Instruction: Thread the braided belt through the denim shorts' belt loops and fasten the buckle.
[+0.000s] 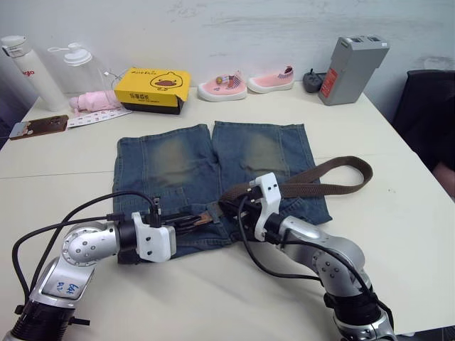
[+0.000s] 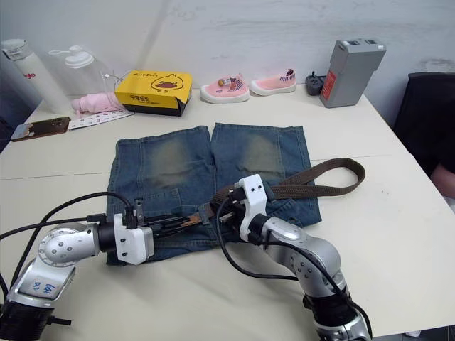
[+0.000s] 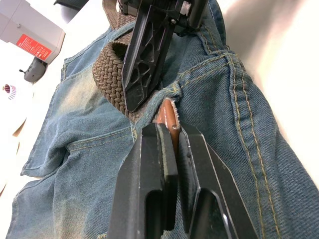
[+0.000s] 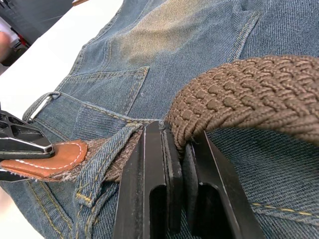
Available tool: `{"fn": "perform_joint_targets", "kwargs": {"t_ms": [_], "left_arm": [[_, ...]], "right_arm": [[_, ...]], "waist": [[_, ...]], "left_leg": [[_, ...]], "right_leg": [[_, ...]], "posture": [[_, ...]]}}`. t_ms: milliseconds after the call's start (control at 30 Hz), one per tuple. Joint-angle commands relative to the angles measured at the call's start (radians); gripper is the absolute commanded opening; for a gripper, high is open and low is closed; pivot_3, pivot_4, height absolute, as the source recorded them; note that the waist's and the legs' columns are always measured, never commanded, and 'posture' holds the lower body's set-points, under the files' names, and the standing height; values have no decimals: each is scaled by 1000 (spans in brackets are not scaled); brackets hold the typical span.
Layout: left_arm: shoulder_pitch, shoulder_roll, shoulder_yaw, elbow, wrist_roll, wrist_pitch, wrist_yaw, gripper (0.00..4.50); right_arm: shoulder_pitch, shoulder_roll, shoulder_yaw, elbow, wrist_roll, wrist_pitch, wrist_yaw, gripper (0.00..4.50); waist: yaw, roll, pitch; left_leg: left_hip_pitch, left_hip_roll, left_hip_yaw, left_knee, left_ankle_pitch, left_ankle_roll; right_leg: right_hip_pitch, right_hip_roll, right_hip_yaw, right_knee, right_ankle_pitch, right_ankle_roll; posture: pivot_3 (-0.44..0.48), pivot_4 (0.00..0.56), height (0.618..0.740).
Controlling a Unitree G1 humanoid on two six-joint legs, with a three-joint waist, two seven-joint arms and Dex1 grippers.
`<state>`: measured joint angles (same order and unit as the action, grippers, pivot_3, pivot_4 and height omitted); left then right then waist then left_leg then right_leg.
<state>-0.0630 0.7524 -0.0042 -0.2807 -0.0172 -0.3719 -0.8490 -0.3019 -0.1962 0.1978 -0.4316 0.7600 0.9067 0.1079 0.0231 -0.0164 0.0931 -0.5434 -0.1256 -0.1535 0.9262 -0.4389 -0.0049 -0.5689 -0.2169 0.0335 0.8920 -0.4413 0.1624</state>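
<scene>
The denim shorts (image 1: 213, 163) lie flat on the table, waistband toward me. The braided belt (image 1: 341, 186) loops out over the right leg and comes back to the waistband. Its brown leather tip (image 4: 50, 160) pokes out of a belt loop (image 4: 107, 154) near the middle of the waistband. My left gripper (image 1: 195, 219) is shut on that tip, which sits between its fingers (image 3: 159, 164). My right gripper (image 1: 231, 202) is on the other side of the loop, shut on the braided strap (image 4: 234, 94). The buckle is hidden.
Along the far edge stand two bottles (image 1: 35, 71), a pink cloth (image 1: 92, 101), a yellow box (image 1: 153, 89), two pink shoes (image 1: 245, 84) and a grey device (image 1: 352, 67). A phone (image 1: 39, 126) lies at far left. A black chair (image 1: 426, 114) stands to the right.
</scene>
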Motion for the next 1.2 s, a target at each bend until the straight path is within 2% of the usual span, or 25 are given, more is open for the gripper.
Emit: {"fn": "perform_joint_targets", "kwargs": {"t_ms": [33, 67, 167, 233, 300, 367, 433, 500, 600, 767, 867, 1033, 1200], "left_arm": [[0, 9, 18, -12, 6, -2, 19, 0], [-2, 6, 21, -17, -2, 8, 22, 0], [-3, -2, 31, -40, -34, 51, 32, 0], [-5, -11, 47, -61, -85, 112, 39, 0], [-1, -1, 60, -79, -132, 158, 22, 0], [5, 20, 74, -90, -170, 197, -4, 0], [9, 35, 85, -93, -190, 215, -23, 0], [8, 47, 96, -85, -205, 223, -35, 0], [7, 51, 104, -81, -215, 232, -41, 0], [17, 61, 128, -68, -223, 229, -52, 0], [45, 87, 157, -31, -199, 162, -79, 0], [78, 125, 195, 32, -181, 68, -109, 0], [67, 115, 161, 10, -170, 34, -102, 0]], "right_arm": [[11, 4, -57, -83, 50, 30, 3, 811], [16, -1, -83, -107, 77, 45, 2, 1028], [33, -26, -156, -170, 152, 75, 3, 2390], [56, -91, -229, -231, 216, 86, 44, 2967], [87, -237, -238, -314, 178, 64, 156, 2967], [128, -413, -177, -385, 48, -21, 291, 2967], [159, -522, -119, -411, -66, -120, 376, 2967], [172, -647, 23, -390, -315, -305, 442, 2967], [150, -700, 170, -297, -566, -450, 439, 2967], [107, -633, 289, -123, -810, -529, 395, 2967], [116, -556, 265, -88, -810, -491, 387, 2196], [172, -515, 136, -57, -794, -400, 367, 55], [214, -565, -32, 38, -794, -366, 367, 55]], "waist": [[0, 0, 0], [0, 0, 0], [1, -1, 0], [1, 0, 0], [4, 0, 0], [4, 2, 1], [3, 1, 1], [-1, 1, 1], [-2, 1, 2], [4, 0, 2], [3, -2, 1], [6, -3, 0], [42, -3, 0]], "left_leg": [[0, 0, 0, 0, 0, 0], [0, 0, 0, 0, 0, 0], [0, 0, 0, 0, 0, 0], [0, 0, 0, 0, 0, 0], [0, -1, 0, 0, 0, 0], [-1, -1, -1, 0, 0, 1], [0, -1, -1, -1, 0, 1], [0, 1, -1, -2, 0, 1], [0, 7, 3, -6, 2, -2], [-2, 8, 5, -3, 2, -3], [-2, 9, 5, -3, 2, -3], [-2, 9, 6, 0, 2, -3], [-2, 1, 5, 2, 1, 0]], "right_leg": [[0, 0, 0, 0, 0, 0], [0, 0, 0, 0, 0, 0], [0, 0, 0, 0, 0, 0], [0, 0, 0, -1, 0, 0], [1, 0, 0, -1, 0, 0], [2, -1, 0, -4, 0, 1], [3, -1, -1, -7, 0, 1], [4, -1, -2, -9, 1, 3], [4, -2, -3, -19, 8, 17], [3, -2, -3, -20, 9, 18], [3, -1, -2, -18, 9, 18], [2, -2, -2, -13, 6, 12], [2, -2, -1, -9, 5, 10]], "posture": [[0, 150, 624], [0, 150, 624], [0, 150, 624], [0, 150, 624], [0, 150, 624], [0, 150, 624], [0, 150, 624], [0, 150, 624], [0, 150, 624], [0, 150, 624], [0, 150, 624], [0, 150, 624], [0, 150, 624]]}}
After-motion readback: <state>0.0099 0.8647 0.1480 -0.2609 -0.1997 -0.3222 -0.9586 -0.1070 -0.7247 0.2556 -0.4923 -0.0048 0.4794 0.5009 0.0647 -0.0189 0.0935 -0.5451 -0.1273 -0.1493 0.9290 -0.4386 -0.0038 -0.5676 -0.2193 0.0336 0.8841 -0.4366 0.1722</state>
